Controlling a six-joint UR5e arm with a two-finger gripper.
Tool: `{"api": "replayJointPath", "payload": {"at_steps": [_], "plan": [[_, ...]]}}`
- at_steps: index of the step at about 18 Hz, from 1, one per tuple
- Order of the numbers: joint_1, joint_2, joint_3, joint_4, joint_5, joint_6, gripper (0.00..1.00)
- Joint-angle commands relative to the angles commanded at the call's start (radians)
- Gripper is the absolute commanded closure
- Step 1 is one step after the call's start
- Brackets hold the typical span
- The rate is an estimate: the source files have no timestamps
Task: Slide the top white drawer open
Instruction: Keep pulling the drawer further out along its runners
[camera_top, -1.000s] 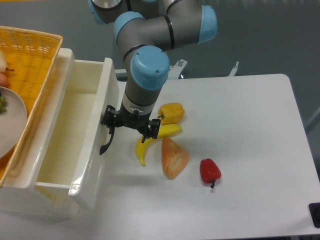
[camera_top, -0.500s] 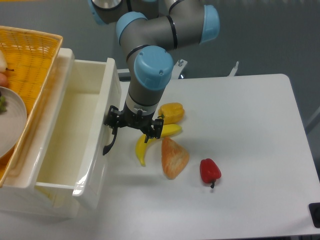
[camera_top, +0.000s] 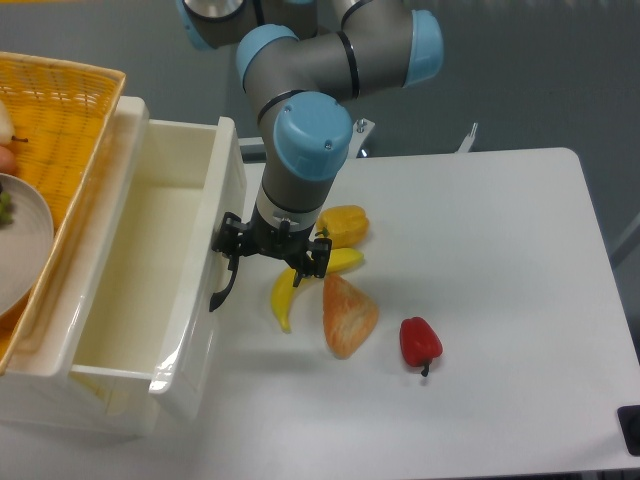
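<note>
Counter (camera_top: 500, 260): broad white tabletop, carrying the fruit and the drawer unit at its left edge.

Top drawer (camera_top: 150, 300): wide, deep, glossy white plastic top white drawer, at the left of the counter, pulled well out of its white cabinet – bare cream interior open to view, panelled front facing right.

Arm (camera_top: 320, 70): grey UR5e links with light-blue joint caps, reaching down from the top edge to the drawer front.

Basket (camera_top: 55, 150): yellow woven wicker, on top of the cabinet at far left, partly cut off by the frame.

Plate (camera_top: 20, 250): pale round dish inside the basket, only partly visible.

Orange wedge (camera_top: 347, 314): orange-pink piece of fruit, just right of the banana.

Banana (camera_top: 300, 285): yellow, curved, lying beneath the claw, partly hidden by it.

Yellow pepper (camera_top: 345, 224): yellow bell pepper, just above the banana.

Red pepper (camera_top: 420, 342): small red bell pepper, apart to the right of the wedge.

Claw (camera_top: 270, 252): black two-finger tool hard against the drawer front – parted wide.

Handle (camera_top: 224, 280): curved black pull on the drawer front, beside the claw's left end; contact unclear.
</note>
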Motion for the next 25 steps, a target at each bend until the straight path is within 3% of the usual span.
{"api": "replayJointPath", "payload": {"at_steps": [25], "plan": [[0.041, -0.02, 0.034, -0.012, -0.002, 0.041, 0.0]]}}
